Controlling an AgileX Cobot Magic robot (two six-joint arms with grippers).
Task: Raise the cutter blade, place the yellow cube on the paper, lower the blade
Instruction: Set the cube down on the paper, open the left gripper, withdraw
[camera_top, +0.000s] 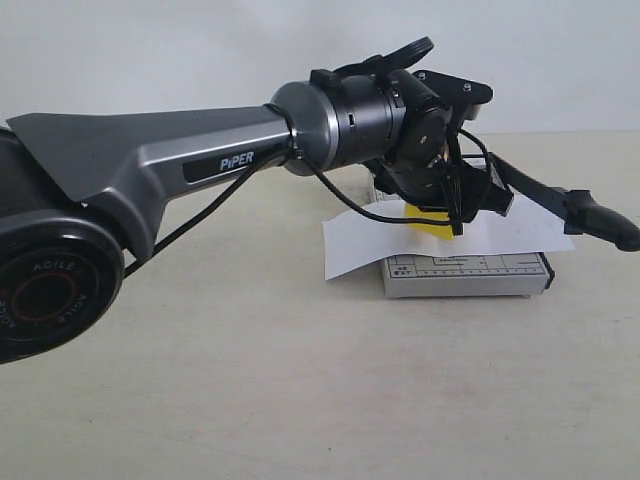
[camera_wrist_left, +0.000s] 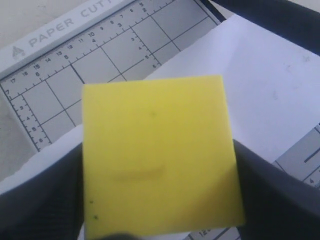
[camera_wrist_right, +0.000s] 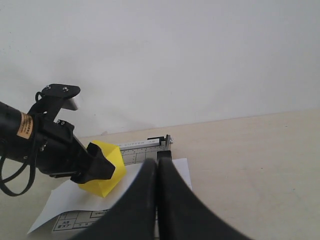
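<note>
My left gripper (camera_top: 440, 215) is shut on the yellow cube (camera_top: 432, 224), which hangs tilted over the white paper (camera_top: 350, 245) lying across the grey gridded trimmer base (camera_top: 465, 272). In the left wrist view the cube (camera_wrist_left: 157, 160) fills the middle between the dark fingers (camera_wrist_left: 280, 200), above the paper (camera_wrist_left: 265, 75) and base (camera_wrist_left: 115, 45). I cannot tell whether its lowest corner touches the paper. The cutter blade (camera_top: 535, 188) stands raised, sloping to the right. My right gripper (camera_wrist_right: 158, 167) is shut, in line with the blade's hinge (camera_wrist_right: 165, 142), the blade free beyond its fingers. The cube (camera_wrist_right: 107, 172) shows beside it.
The grey left arm (camera_top: 130, 170) fills the left foreground, with a black cable (camera_top: 350, 205) looping under it. The trimmer stands on a beige table (camera_top: 300, 400) in front of a white wall (camera_wrist_right: 200, 60).
</note>
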